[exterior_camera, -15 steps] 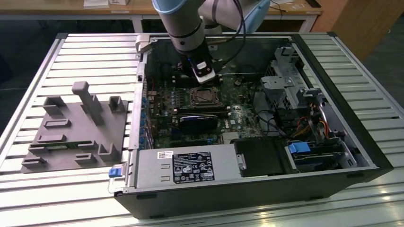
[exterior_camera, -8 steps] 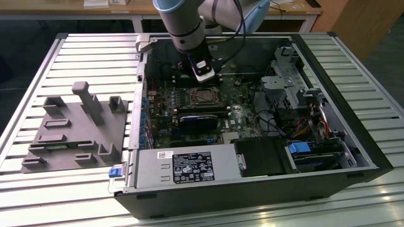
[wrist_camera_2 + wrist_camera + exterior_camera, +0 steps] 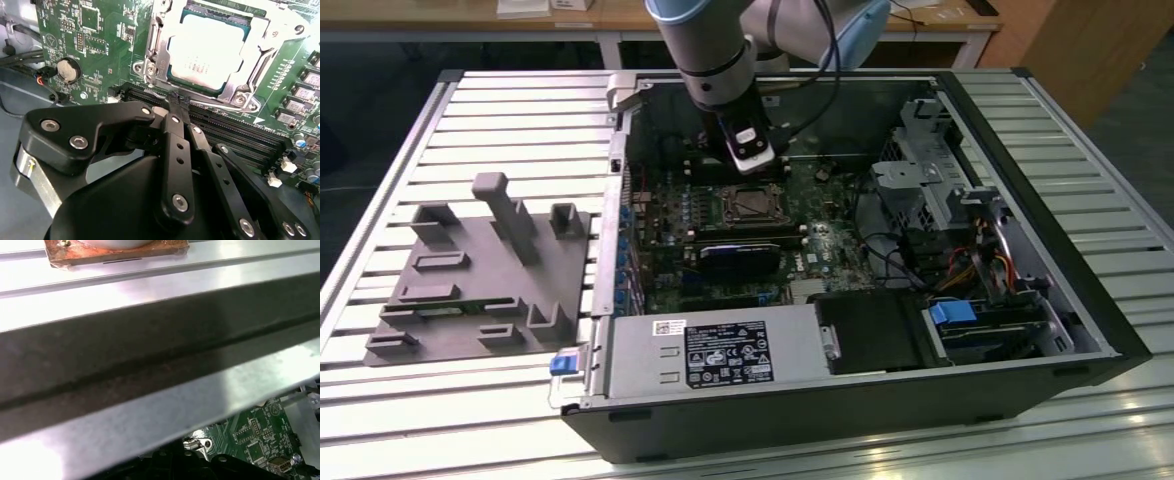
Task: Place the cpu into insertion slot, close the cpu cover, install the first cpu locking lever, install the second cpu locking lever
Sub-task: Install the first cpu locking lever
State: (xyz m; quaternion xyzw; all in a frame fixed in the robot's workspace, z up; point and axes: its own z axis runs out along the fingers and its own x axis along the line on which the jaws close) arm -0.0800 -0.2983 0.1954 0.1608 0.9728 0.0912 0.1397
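Now we see the cpu (image 3: 207, 47) seated flat in the insertion slot (image 3: 726, 205), its pale metal top facing up. The cpu cover (image 3: 260, 62) lies folded down over the insertion slot, so its window frames the chip and holds it in place. The tool (image 3: 177, 102) hangs just beside the insertion slot, at the edge nearest the memory slots (image 3: 235, 132). Its fingers are clenched together with nothing visible between them, which we judge suits pushing rather than gripping. Around the insertion slot, the computer case (image 3: 1014, 330) lies open on the slatted surface (image 3: 520, 120).
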